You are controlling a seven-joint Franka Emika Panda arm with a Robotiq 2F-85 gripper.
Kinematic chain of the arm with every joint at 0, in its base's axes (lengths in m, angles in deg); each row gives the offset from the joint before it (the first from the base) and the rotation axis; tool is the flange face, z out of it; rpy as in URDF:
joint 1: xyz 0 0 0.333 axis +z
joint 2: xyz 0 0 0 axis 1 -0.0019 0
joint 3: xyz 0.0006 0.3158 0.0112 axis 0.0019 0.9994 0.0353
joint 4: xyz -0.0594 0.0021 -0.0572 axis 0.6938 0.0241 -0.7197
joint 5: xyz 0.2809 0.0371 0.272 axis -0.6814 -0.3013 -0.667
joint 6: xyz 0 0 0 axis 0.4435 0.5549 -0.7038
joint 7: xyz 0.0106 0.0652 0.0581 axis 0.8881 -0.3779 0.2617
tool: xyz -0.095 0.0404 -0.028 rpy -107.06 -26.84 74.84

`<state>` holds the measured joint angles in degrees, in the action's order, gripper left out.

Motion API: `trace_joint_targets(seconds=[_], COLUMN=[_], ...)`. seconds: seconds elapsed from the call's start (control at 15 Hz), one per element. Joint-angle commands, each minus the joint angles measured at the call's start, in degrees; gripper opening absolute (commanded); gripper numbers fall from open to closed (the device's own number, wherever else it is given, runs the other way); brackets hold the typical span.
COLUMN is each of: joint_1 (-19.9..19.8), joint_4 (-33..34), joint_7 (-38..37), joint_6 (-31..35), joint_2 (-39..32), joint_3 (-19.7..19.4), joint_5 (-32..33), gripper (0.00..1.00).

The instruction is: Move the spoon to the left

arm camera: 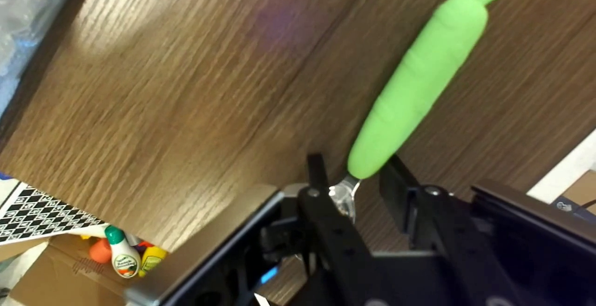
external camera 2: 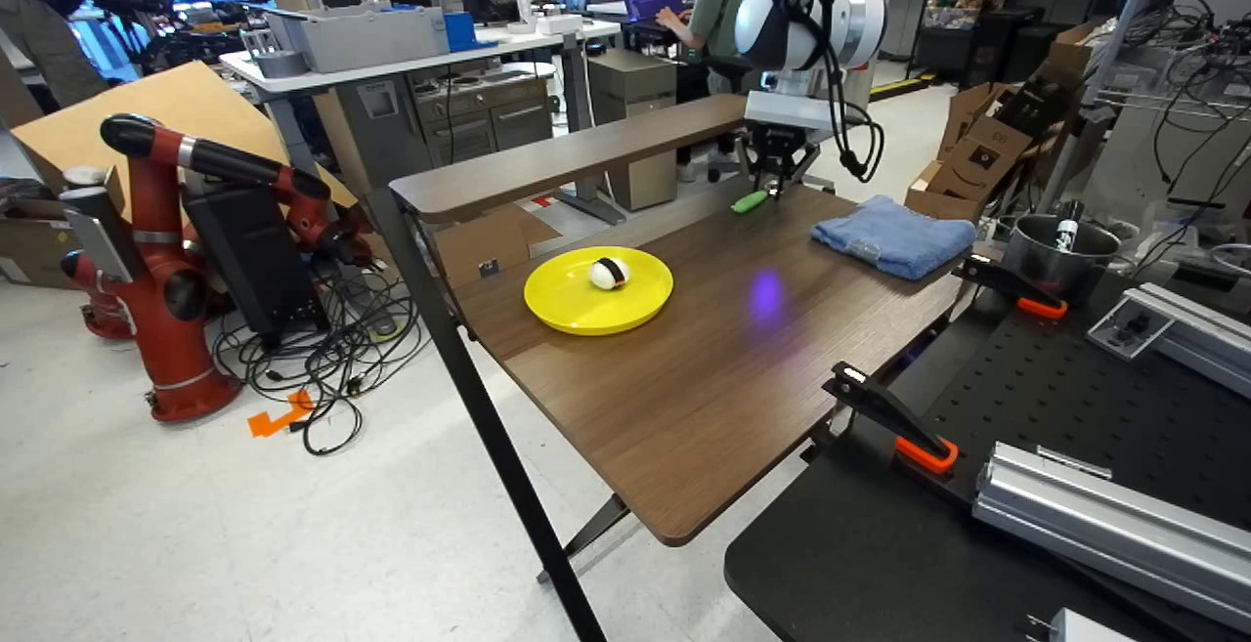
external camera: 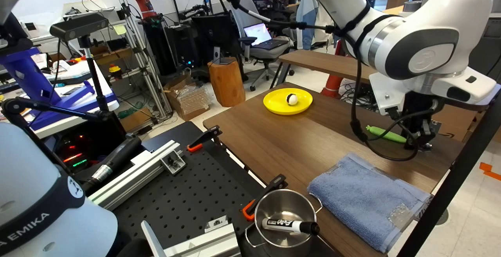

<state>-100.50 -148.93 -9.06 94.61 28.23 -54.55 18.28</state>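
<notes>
The spoon has a thick lime-green, carrot-shaped handle with leafy tips and a shiny bowl. It lies on the brown table in both exterior views [external camera: 385, 134] [external camera 2: 750, 201] and crosses the wrist view [arm camera: 419, 82] diagonally. My gripper [arm camera: 356, 159] is open, with one finger on each side of the spoon where handle meets bowl. A gap shows between the fingers and the spoon's neck; the right fingertip is close to the handle's edge. The left finger partly hides the bowl. The gripper also shows at the table's far end in both exterior views [external camera: 419, 141] [external camera 2: 774, 185].
A yellow dish [external camera: 274, 106] with a white-and-black ball [external camera: 292, 99] stands on the table. A folded blue towel [external camera: 364, 198] lies near the spoon. A metal pot [external camera: 270, 206] holds a marker [external camera: 283, 225]. A raised shelf [external camera 2: 567, 158] runs along one table side.
</notes>
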Motion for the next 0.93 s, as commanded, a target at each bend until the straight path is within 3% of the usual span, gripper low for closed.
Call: trace_joint_targets(seconds=[0.0,0.13,0.53,0.87], joint_1=[1.0,1.0,0.2,-0.5], joint_4=[2.5,2.5,-0.8,-7.9], joint_7=[-1.9,-1.8,1.2,7.8], joint_6=[-1.1,-1.1,-0.6,1.3], joint_2=[-1.5,-1.5,1.2,6.8], joint_3=[-1.3,-1.3,0.1,1.4], joint_5=[1.3,1.5,1.4,1.4], gripper=[0.05,0.00,0.02,0.02])
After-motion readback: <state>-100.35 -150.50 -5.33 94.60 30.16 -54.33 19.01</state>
